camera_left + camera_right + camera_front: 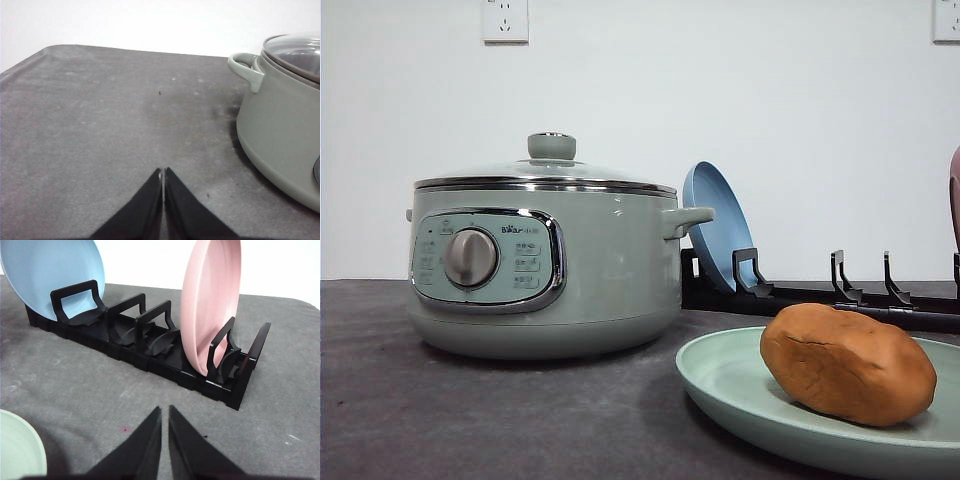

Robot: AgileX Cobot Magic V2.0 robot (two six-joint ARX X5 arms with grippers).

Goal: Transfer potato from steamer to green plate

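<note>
Nearest the front camera, at 4 o'clock in its field, the green plate [720, 385] lies flat on the dark grey table [470, 420]. The potato [847, 363] rests on the plate, lying on its side, with a faint crease line across its upper left surface. No gripper touches it.

At 9 o'clock from the plate, and slightly farther back, stands the steamer [545, 262]. It is upright and well apart from the plate rim. The glass lid [545, 172] is seated on the pot, with the green knob [551, 146] on top. The control panel and silver dial [471, 257] face the camera. One side handle [690, 218] projects toward 3 o'clock.

Behind the steamer's handle, a black dish rack [820, 295] runs toward 3 o'clock along the table. A blue plate [718, 225] stands on edge in the rack slot nearest the steamer. In the right wrist view, a pink plate [212, 305] stands on edge near the opposite end of the rack, with vacant slots between the two plates.

Left gripper [163, 172]: fingers pressed together with no visible gap, holding nothing, above bare table beside the steamer wall.

Right gripper [164, 410]: fingers nearly together with only a thin slit between them, holding nothing, above bare table in front of the rack. The green plate rim shows at the view's corner.

Farthest back, a white wall carries two sockets [505, 20].
</note>
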